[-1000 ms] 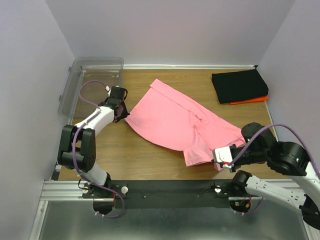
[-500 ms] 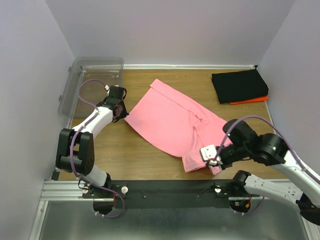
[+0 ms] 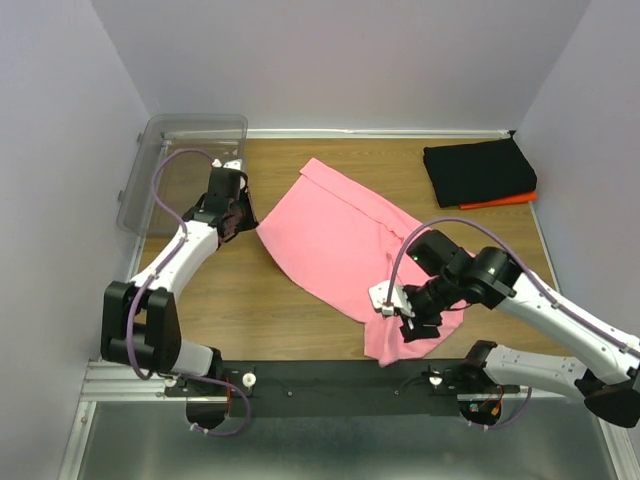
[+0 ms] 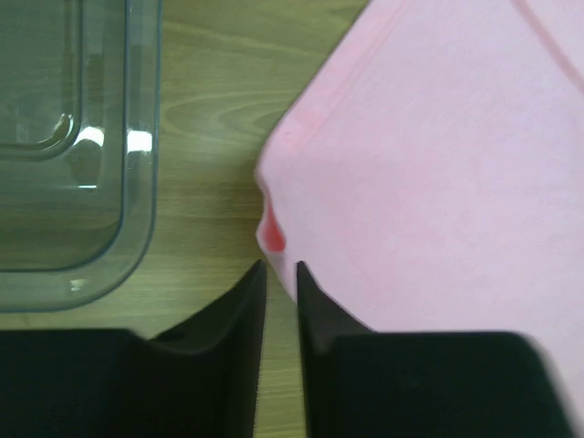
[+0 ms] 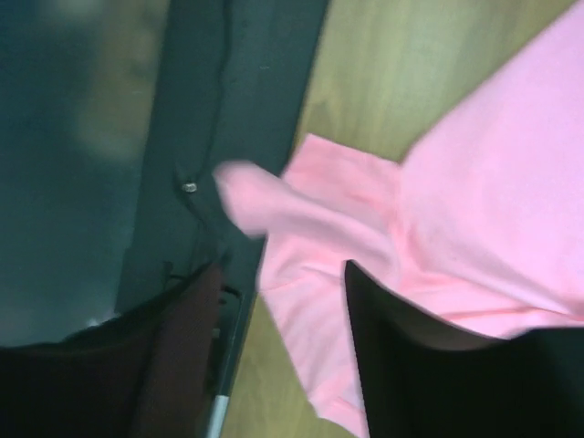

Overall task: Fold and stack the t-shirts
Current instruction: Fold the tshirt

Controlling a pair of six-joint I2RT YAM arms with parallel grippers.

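The pink t-shirt (image 3: 330, 240) lies spread on the wooden table, its near right part bunched toward the front edge. My left gripper (image 3: 242, 214) sits at the shirt's left edge. In the left wrist view its jaws (image 4: 280, 269) stand a narrow gap apart with bare wood between them, and the pink hem (image 4: 429, 182) starts just past the tips. My right gripper (image 3: 408, 318) hovers over the shirt's near corner, open wide (image 5: 283, 274), with pink cloth (image 5: 474, 210) lying loose below it. A folded black t-shirt (image 3: 478, 170) rests on a folded orange one (image 3: 500, 201) at the back right.
A clear plastic bin (image 3: 190, 140) stands at the back left, its rounded corner (image 4: 137, 182) close to the left gripper. The black base rail (image 3: 330, 375) runs along the near table edge, just in front of the right gripper (image 5: 246, 91). Walls close in on three sides.
Both grippers have opened. The right arm swung left, dragging the shirt's right sleeve in toward the front edge, then let go. The left gripper released the hem and shifted slightly back.
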